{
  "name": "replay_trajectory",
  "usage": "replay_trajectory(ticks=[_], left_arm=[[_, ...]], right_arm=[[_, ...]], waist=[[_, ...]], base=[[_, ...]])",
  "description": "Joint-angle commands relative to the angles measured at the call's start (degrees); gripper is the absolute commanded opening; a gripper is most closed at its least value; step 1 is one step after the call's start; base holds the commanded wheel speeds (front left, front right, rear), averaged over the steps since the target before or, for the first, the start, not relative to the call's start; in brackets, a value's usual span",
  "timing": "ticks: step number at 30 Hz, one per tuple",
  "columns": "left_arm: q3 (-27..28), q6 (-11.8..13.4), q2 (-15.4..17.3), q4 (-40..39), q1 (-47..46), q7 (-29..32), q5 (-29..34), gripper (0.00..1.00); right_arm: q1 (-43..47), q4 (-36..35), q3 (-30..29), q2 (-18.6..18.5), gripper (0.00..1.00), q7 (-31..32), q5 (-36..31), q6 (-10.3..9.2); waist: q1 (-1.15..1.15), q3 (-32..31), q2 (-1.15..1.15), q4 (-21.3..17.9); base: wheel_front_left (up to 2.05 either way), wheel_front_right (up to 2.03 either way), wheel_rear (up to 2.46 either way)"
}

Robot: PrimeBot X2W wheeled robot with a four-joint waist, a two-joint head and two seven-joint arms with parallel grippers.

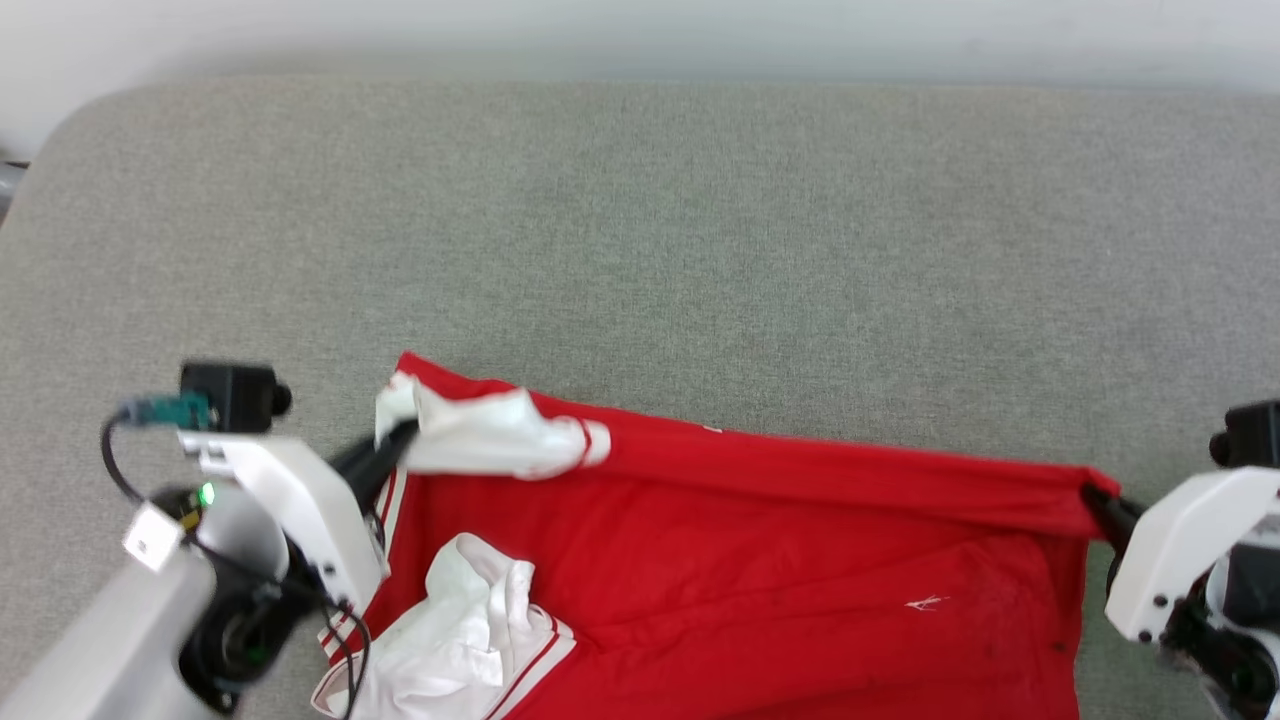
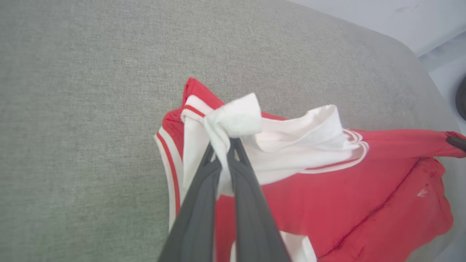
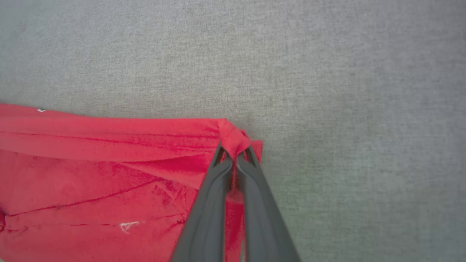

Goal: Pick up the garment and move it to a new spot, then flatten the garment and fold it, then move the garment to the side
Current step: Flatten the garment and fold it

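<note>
Stretching taut between the left gripper (image 1: pixel 400 437), clamped on its white-lined shoulder, and the right gripper (image 1: pixel 1092 497), clamped on a red corner, the garment (image 1: pixel 760 540) is held over the grey cushion's (image 1: pixel 640 230) near edge; flattening is judged underway, with an even lowering needed next.

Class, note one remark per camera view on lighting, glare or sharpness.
Head view: flat, even light, white lining of the garment nearly washed out; left wrist view: the left gripper looks soft near the lens; right wrist view: grey surface tints unevenly toward edges.
</note>
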Motion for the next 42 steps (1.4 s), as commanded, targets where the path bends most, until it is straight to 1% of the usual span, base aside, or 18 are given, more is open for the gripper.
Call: replay_trajectory(ticks=[1, 3, 4, 5, 7, 12, 13, 14, 15, 16, 17, 22, 26, 29, 31, 35, 39, 42], left_arm=[[0.0, 1.3, 0.4, -1.5, 3.6, -0.5, -0.9, 0.00], [-0.1, 2.5, 0.7, -2.8, 7.2, -0.8, -1.7, 0.00], [-0.2, 4.4, 1.1, -4.3, 11.7, -1.3, -2.6, 0.00], [-0.3, 5.1, 1.3, -4.5, 13.2, -1.5, -2.7, 0.00], [-0.3, 5.7, 1.5, -4.7, 14.6, -1.8, -2.7, 0.00], [-0.5, 7.4, 0.4, -5.0, 20.0, -2.9, -4.6, 0.00], [-0.6, 7.5, -0.1, -4.8, 20.6, -3.3, -4.6, 0.00], [-0.9, 7.6, -0.8, -4.5, 21.0, -3.5, -4.9, 0.02], [-1.0, 7.2, -1.4, -4.2, 21.5, -3.8, -5.1, 0.33], [-1.0, 7.3, -1.8, -3.8, 21.7, -4.3, -5.0, 0.59], [-1.3, 7.4, -2.2, -3.3, 21.7, -4.7, -4.8, 1.00], [-0.3, 5.6, -4.4, -2.5, 20.4, -8.8, -4.4, 1.00], [1.1, 5.1, -4.1, -2.9, 19.4, -13.0, -2.2, 1.00], [1.9, 5.6, -3.8, -4.1, 18.9, -15.4, -0.9, 1.00], [2.9, 5.6, -4.1, -5.7, 18.7, -17.5, -0.3, 1.00], [4.0, 6.3, -3.3, -8.3, 18.6, -21.2, 2.0, 1.00], [4.9, 7.9, -2.0, -10.9, 17.7, -24.7, 7.0, 1.00], [5.8, 9.2, -2.3, -13.1, 16.9, -26.4, 11.3, 1.00]], right_arm=[[2.1, 0.4, -0.5, 0.3, 0.00, -1.3, 0.5, -0.04], [3.6, 1.1, -0.6, 0.5, 0.00, -2.1, 0.7, -0.04], [5.5, 2.4, -1.0, 0.7, 0.00, -3.9, 1.4, -0.04], [6.0, 2.8, -1.0, 0.7, 0.00, -4.5, 1.5, -0.04], [6.6, 3.4, -1.1, 0.8, 0.00, -5.0, 1.7, -0.04], [9.3, 5.9, -0.3, 0.9, 0.00, -8.0, 2.1, -0.04], [9.6, 6.3, 0.0, 0.9, 0.07, -8.7, 2.6, -0.04], [10.0, 6.7, 0.4, 0.9, 0.39, -9.4, 3.0, -0.04], [10.5, 7.0, 0.9, 0.9, 0.83, -10.1, 3.0, -0.04], [10.8, 7.3, 1.4, 0.9, 1.00, -11.0, 3.6, -0.04], [11.1, 7.5, 1.7, 0.9, 1.00, -11.7, 3.7, -0.04], [12.6, 6.2, 3.3, 1.0, 1.00, -15.4, 4.3, -0.04], [13.0, 3.5, 4.1, 1.0, 1.00, -16.5, 3.9, -0.04], [13.3, 1.2, 3.6, 1.0, 1.00, -15.7, 3.5, -0.04], [13.6, -0.3, 2.8, 1.0, 1.00, -14.5, 3.1, -0.04], [13.7, -2.3, 0.9, 0.5, 1.00, -11.5, 2.2, -0.04], [12.6, -3.2, -0.4, -0.2, 1.00, -8.0, 1.3, -0.04], [11.9, -3.7, -1.1, -0.8, 1.00, -5.3, 0.7, -0.04]], waist=[[0.00, -1.2, 0.00, 0.2], [0.00, -1.9, 0.00, -0.1], [0.00, -2.7, 0.00, -0.4], [0.00, -3.0, 0.00, -0.5], [0.00, -3.3, 0.00, -0.6], [0.00, -4.6, 0.00, -1.0], [0.00, -4.7, 0.00, -1.0], [0.00, -5.0, 0.00, -1.0], [0.00, -5.1, 0.00, -1.1], [0.00, -5.2, 0.00, -1.1], [0.00, -5.5, 0.00, -1.1], [0.00, -6.6, 0.00, -1.2], [0.00, -7.9, 0.00, -1.7], [0.00, -9.0, 0.00, -1.9], [0.00, -9.6, 0.00, -1.9], [0.00, -10.2, 0.00, -2.1], [0.00, -10.1, 0.00, -1.9], [0.00, -9.6, 0.00, -1.6]], base=[[0.00, 0.00, 0.00], [0.00, 0.00, 0.00], [0.00, 0.00, 0.00], [0.00, 0.00, 0.00], [0.00, 0.00, 0.00], [0.00, 0.00, 0.00], [0.00, 0.00, 0.00], [0.00, 0.00, 0.00], [0.00, 0.00, 0.00], [0.00, 0.00, 0.00], [0.00, 0.00, 0.00], [0.00, 0.00, 0.00], [0.00, 0.00, 0.00], [0.00, 0.00, 0.00], [0.00, 0.00, 0.00], [0.00, 0.00, 0.00], [0.00, 0.00, 0.00], [0.00, 0.00, 0.00]])
